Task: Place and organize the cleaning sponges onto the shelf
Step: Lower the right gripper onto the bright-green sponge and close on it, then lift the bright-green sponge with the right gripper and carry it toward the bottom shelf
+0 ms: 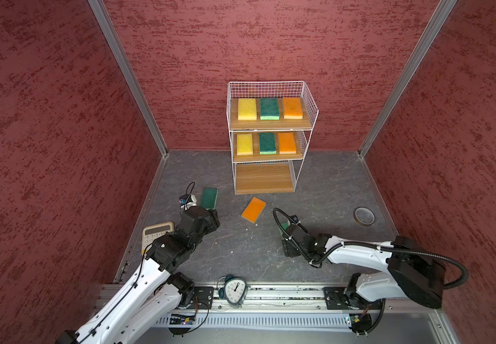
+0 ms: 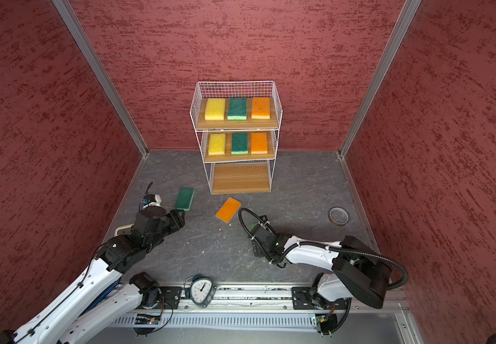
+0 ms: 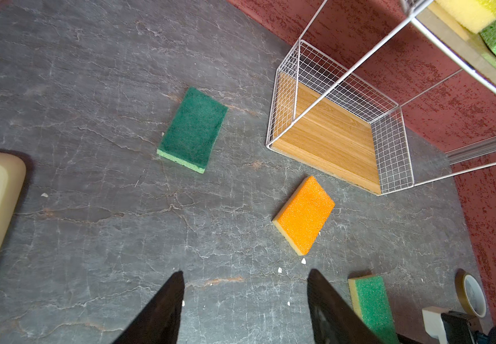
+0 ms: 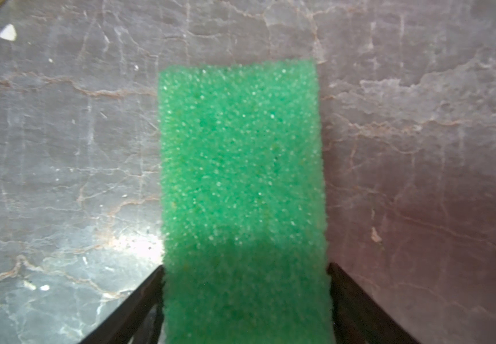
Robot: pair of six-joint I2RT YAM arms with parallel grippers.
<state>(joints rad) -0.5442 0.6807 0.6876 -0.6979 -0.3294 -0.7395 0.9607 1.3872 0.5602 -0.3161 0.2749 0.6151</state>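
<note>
The cleaning sponges [image 1: 269, 108] are rowed yellow-green-orange on the shelf's [image 1: 310, 98] upper boards [image 1: 270, 124], so a green sponge [image 4: 242, 163] on the near table [image 1: 240, 244] is bracketed by the right gripper [image 4: 246, 266], squeeze not tellable, likely for the bottom board [image 1: 264, 178]; the left gripper [image 3: 246, 271] is held open.

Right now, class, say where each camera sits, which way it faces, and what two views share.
Top views: high at the front, looking down and back at the shelf; left arm and right arm show.
Left wrist: on the left arm, facing the dark green sponge and shelf; the open left gripper shows.
Right wrist: on the right arm, close above the light green sponge; the right gripper flanks it.
Shared: left wrist and both top views show the orange sponge.
</note>
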